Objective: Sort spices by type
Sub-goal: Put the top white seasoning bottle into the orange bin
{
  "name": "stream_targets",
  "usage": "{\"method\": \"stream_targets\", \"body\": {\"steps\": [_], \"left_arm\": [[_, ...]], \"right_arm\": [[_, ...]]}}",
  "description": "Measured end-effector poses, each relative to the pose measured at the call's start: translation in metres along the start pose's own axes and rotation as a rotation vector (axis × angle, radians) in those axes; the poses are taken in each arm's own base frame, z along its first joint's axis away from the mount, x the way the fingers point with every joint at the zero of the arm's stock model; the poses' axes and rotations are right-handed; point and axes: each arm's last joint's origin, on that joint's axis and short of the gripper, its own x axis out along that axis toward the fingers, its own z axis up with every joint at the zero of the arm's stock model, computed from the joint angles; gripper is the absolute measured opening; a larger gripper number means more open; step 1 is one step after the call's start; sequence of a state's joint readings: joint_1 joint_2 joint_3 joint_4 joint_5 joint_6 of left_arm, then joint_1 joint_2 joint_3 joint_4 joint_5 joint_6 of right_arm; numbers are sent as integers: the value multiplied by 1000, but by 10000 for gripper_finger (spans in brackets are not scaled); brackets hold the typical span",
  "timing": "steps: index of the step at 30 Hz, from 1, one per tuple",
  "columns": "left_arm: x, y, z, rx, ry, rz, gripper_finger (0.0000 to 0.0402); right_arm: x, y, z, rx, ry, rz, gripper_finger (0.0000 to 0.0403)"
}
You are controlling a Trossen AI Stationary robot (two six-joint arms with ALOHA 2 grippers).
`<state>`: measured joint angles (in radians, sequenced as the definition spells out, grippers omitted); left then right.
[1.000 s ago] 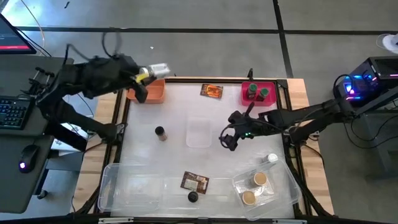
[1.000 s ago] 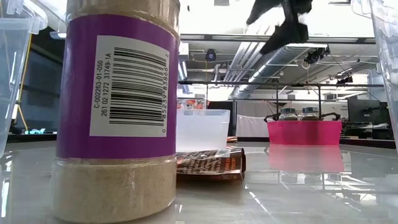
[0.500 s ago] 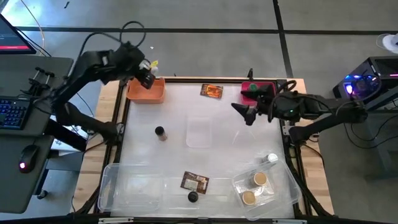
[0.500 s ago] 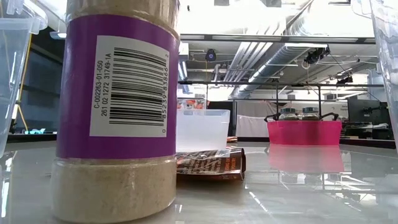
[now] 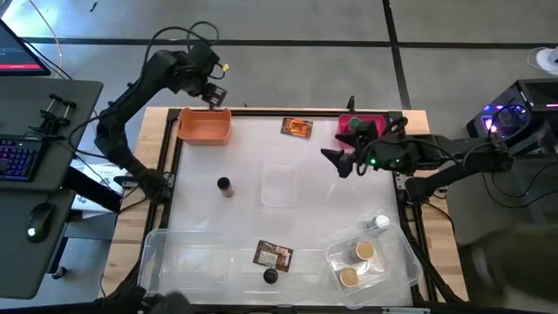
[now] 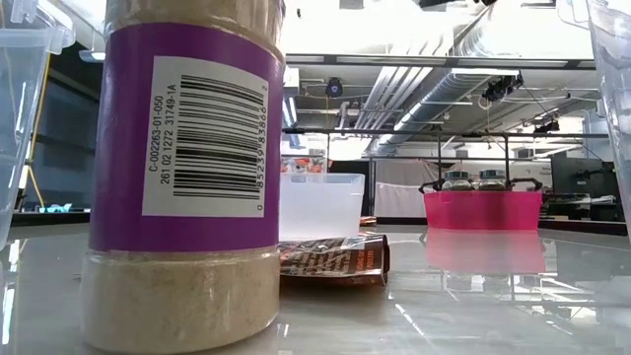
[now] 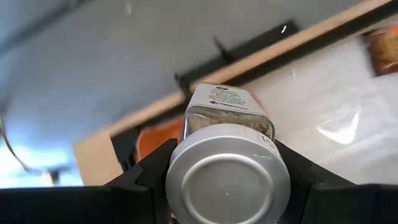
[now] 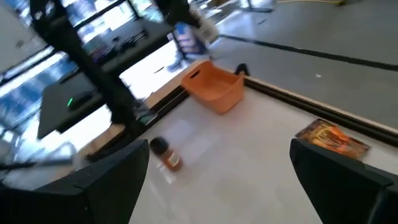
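Left end effector (image 5: 212, 83) is clamped on a silver-lidded spice jar (image 7: 229, 155), held up above the far edge of the counter (image 5: 323, 201), just past the orange bin (image 5: 205, 127). The bin sits at the far-left corner, right under the jar. Right end effector (image 5: 336, 163) hangs over the far-right part of the counter beside the pink bin (image 5: 347, 127), fingers spread wide, nothing between them. Two green-lidded jars (image 5: 369, 132) stand in the pink bin; the right arm partly covers it from above. Loose spices: black-lidded jar (image 5: 225, 186) standing upright left of centre, orange packet (image 5: 296, 127) at the far edge between the two bins, brown packet (image 5: 272, 255) near the front edge with another black-lidded jar (image 5: 270, 276) just beside it. Two tan-lidded jars (image 5: 364, 251) sit in the clear tray (image 5: 403, 258) at front right, a white-capped jar (image 5: 381, 222) against its far rim. Small clear tub (image 5: 279, 187) mid-counter, larger clear tray (image 5: 159, 253) front left. In the low view, a purple-labelled jar (image 6: 184, 168) fills the foreground and blocks most of the left side.
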<state>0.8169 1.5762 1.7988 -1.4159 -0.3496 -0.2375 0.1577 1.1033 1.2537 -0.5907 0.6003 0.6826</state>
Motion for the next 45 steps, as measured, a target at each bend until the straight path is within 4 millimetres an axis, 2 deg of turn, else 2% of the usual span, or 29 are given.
{"method": "stream_targets", "body": {"steps": [3, 7, 14, 16, 24, 33, 38, 45], "left_arm": [[35, 8, -5, -30, 132, -28, 169], [79, 16, -23, -82, 259, -54, 169], [117, 32, -53, -319, 344, -106, 169], [121, 35, -59, -365, 364, -84, 169], [127, 39, -49, -489, 287, -85, 169], [164, 37, -43, -487, 392, -90, 169], [161, 42, -35, -489, 357, -81, 169], [159, 44, -37, -473, 385, -72, 169]], "right_arm": [[2, -2, 0, 54, -27, -49, 385], [7, -8, 0, 91, -38, -115, 385], [18, -28, 7, 43, -28, -235, 385], [20, -34, 9, 17, -1, -250, 385], [29, -49, 17, -92, 97, -192, 385], [32, -59, 23, -69, 109, -186, 385], [33, -60, 23, -65, 112, -192, 385], [33, -60, 23, -56, 111, -192, 385]]}}
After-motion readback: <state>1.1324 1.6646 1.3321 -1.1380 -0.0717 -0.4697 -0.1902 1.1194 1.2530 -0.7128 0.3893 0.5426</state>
